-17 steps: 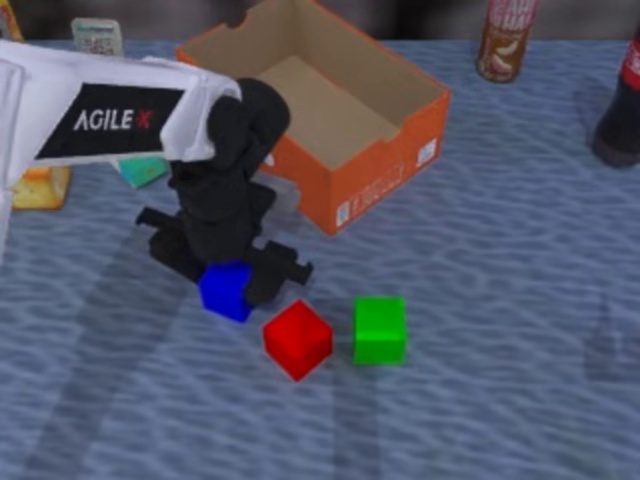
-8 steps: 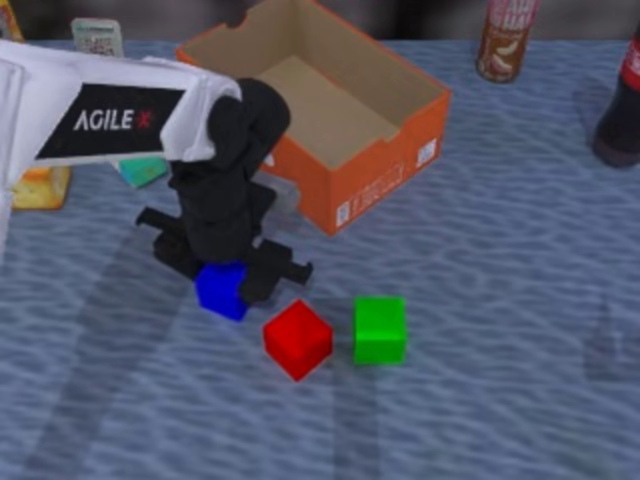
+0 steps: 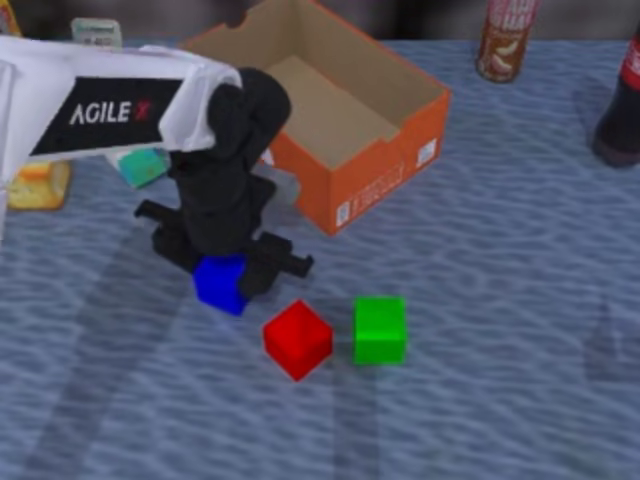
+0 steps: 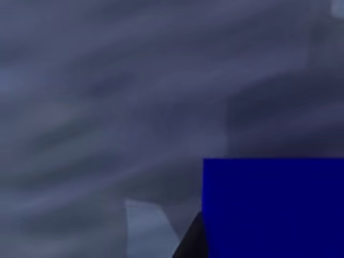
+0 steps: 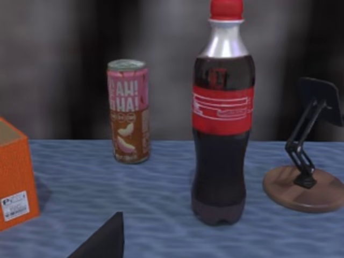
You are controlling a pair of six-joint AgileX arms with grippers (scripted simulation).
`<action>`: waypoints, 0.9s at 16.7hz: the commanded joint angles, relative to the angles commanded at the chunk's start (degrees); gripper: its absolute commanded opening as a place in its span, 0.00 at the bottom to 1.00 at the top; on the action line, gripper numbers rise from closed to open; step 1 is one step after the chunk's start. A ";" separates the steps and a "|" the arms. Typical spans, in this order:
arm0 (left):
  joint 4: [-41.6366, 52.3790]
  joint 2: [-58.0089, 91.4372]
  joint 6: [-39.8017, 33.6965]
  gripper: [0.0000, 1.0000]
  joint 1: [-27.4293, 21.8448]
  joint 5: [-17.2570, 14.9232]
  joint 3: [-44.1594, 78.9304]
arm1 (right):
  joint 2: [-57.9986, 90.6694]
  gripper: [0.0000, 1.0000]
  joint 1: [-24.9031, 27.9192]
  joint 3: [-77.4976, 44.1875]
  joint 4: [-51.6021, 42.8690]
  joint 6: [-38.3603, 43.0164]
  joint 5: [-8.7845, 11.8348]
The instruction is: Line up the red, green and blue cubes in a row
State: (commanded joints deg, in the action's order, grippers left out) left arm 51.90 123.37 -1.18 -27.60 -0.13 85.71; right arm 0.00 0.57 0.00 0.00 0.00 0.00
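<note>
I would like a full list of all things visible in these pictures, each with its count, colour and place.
blue cube: one, deep blue, left of the red cube, between the left gripper's fingers
red cube: one, red, front centre
green cube: one, green, just right of the red cube
shoebox: one, orange, open, back centre
can: one, pink and brown, back right
cola bottle: one, red cap and label, far right
small lamp: one, black on a wooden base, beside the bottle
flat box: one, teal, under the left arm
table: one, blue-grey
left gripper: one, black, on the blue cube
right gripper: one, black, a fingertip showing at the bottom left of the right wrist view
</note>
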 joint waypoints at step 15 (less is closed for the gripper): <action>15.13 0.40 -6.39 0.00 -2.92 0.04 13.31 | 0.00 1.00 0.00 0.00 0.00 0.00 0.00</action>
State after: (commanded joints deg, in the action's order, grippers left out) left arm 67.03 123.77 -7.57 -30.52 -0.08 99.02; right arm 0.00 0.57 0.00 0.00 0.00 0.00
